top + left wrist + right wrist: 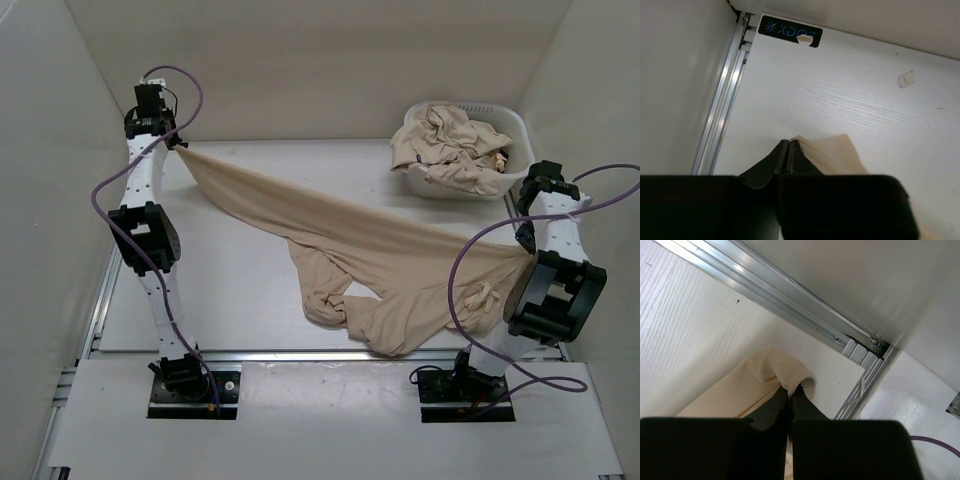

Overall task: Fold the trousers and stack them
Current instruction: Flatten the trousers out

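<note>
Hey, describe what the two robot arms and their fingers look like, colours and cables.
Both arms, left and right, have white link segments with chunky black joint housings, on black base plates. A purple cable loops loosely along each. The fingers are matte black, tapered wedges.

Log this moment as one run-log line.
phase: spreading | left gripper: shut on trousers | right gripper: shut on trousers | trousers: stretched between arms, middle sagging onto table | laundry basket: more beige cloth inside
</note>
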### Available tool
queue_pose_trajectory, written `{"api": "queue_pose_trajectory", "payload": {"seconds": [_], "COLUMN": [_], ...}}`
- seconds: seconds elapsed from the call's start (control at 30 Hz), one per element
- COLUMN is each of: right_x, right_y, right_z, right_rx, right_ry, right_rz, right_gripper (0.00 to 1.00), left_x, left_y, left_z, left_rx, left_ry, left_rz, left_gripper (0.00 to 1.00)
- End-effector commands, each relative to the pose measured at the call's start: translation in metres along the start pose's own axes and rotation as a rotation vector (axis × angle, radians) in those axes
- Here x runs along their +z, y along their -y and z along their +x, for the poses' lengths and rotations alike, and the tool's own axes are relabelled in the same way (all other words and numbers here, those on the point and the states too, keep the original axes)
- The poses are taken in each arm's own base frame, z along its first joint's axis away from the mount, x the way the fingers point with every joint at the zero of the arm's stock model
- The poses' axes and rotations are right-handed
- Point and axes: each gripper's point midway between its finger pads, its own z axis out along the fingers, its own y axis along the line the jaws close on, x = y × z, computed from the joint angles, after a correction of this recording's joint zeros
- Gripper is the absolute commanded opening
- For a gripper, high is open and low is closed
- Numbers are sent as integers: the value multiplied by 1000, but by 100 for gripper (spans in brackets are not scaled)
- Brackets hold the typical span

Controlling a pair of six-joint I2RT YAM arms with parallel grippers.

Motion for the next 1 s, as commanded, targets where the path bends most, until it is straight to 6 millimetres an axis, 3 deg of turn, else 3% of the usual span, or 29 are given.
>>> {"api": "queue_pose_trajectory", "payload": {"seconds": [0.0,0.13,0.2,0.23,0.27,0.3,0.33,0.37,0.4,0.47,0.5,0.57,0.6,0.67,0.7,0.73,0.8,0.83,0.87,0.93,0.97], "right_x": [4,16,16,20,21,20,15,12,6,-6,-18,-33,-44,-60,-69,-72,-92,-96,-106,-114,-115], "right_y": [14,10,3,-3,-9,-14,-16,-19,-30,-36,-39,-53,-54,-66,-70,-78,-93,-103,-106,-114,-112], "right_z": [-22,-32,-44,-45,-48,-56,-59,-63,-63,-64,-66,-62,-63,-55,-54,-44,-30,-18,-13,0,8], "right_rx": [62,78,80,64,54,50,42,40,21,11,10,-33,-35,-86,-95,-122,-170,-214,-217,-244,-256], "right_ry": [30,12,27,13,7,9,9,15,13,27,51,67,90,101,113,89,95,87,95,91,86], "right_rz": [55,70,45,33,7,-9,-30,-53,-105,-155,-183,-258,-275,-311,-336,-367,-433,-446,-474,-501,-502], "right_gripper": [0,0,0,2,15,21,28,60,71,82,82,83,83,85,85,85,85,85,85,85,85], "left_x": [-23,-3,17,22,27,31,33,36,31,23,9,-4,-30,-53,-71,-103,-137,-173,-183,-202,-204], "left_y": [21,28,28,27,26,26,26,26,23,21,18,19,24,45,61,102,145,185,198,229,234], "left_z": [-28,-29,-21,-21,-18,-14,-10,-3,3,4,-6,1,-13,5,21,45,93,124,170,217,238], "left_rx": [8,11,11,9,10,11,14,18,22,24,18,30,29,59,84,136,219,298,351,443,466], "left_ry": [80,88,83,88,85,76,66,49,33,27,48,24,54,1,-51,-97,-204,-267,-373,-458,-510], "left_rz": [36,23,-4,-14,-24,-34,-34,-34,-47,-47,-46,-50,-17,76,140,266,387,502,546,622,644], "left_gripper": [14,14,14,14,14,22,41,67,99,100,100,100,100,100,98,96,92,91,89,87,87]}}
